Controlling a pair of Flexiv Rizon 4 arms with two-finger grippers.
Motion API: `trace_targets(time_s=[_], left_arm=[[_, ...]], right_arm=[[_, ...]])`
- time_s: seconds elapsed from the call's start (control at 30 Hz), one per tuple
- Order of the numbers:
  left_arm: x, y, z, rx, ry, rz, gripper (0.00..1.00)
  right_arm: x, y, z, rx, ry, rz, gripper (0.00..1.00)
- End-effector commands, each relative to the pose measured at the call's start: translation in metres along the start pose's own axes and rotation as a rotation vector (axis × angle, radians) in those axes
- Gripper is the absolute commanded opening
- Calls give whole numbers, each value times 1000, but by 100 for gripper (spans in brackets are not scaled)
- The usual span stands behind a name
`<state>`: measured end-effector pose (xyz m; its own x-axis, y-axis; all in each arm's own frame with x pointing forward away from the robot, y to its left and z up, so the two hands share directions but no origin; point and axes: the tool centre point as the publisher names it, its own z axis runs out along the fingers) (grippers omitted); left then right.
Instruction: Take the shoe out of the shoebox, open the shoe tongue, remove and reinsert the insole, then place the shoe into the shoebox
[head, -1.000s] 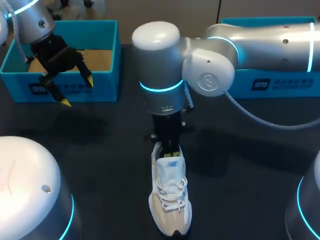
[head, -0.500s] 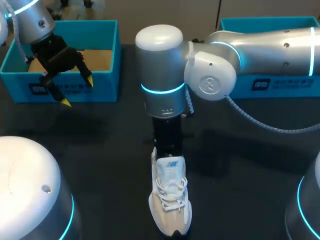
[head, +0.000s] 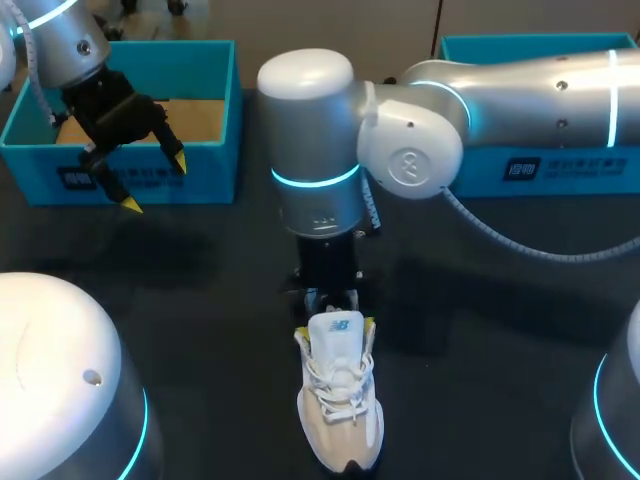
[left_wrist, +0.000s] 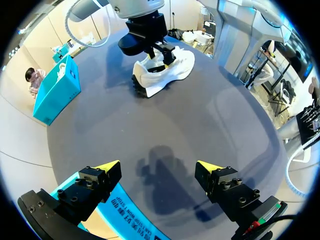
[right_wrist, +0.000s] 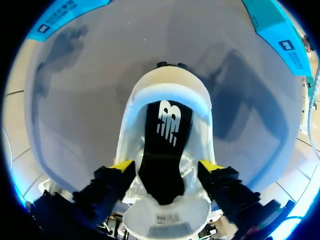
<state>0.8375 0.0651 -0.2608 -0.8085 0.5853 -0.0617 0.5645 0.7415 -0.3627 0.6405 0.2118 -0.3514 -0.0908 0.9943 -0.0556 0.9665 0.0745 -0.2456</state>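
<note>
Our white shoe (head: 340, 405) stands upright on the dark counter (head: 200, 300), near the middle with its toe toward us. It is well apart from the teal shoebox (head: 215, 165) at the far left. Our right arm comes down over the shoe's heel end. Our right fingers (right_wrist: 114, 177) stand wide, one yellow tip at each side of the shoe's opening, just behind the white tongue (head: 338, 335). In the right wrist view the tips lie over the collar's side walls; we cannot tell whether they press on them. Between them the black insole (right_wrist: 162, 142) lies inside the shoe.

Our left fingers (left_wrist: 102, 177) hang wide apart with nothing between them, above the counter just in front of the shoebox's near wall. In the left wrist view the shoe lies well ahead of them, under our right arm. A second teal box (head: 560, 170) sits at the far right, partly hidden by our right arm.
</note>
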Motion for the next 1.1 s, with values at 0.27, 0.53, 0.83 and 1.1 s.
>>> trace_targets(time_s=[0.27, 0.53, 0.83, 1.1], left_arm=[[0, 0, -1, -3, 1, 0, 100], [0, 0, -1, -3, 1, 0, 100], [0, 0, -1, -3, 1, 0, 100], [0, 0, -1, -3, 1, 0, 100]], right_arm=[[3, -4, 0, 7, -2, 11, 100], [4, -12, -10, -5, -18, 19, 100], [2, -32, -24, -15, -28, 38, 100], [8, -55, -34, -10, -28, 61, 84]])
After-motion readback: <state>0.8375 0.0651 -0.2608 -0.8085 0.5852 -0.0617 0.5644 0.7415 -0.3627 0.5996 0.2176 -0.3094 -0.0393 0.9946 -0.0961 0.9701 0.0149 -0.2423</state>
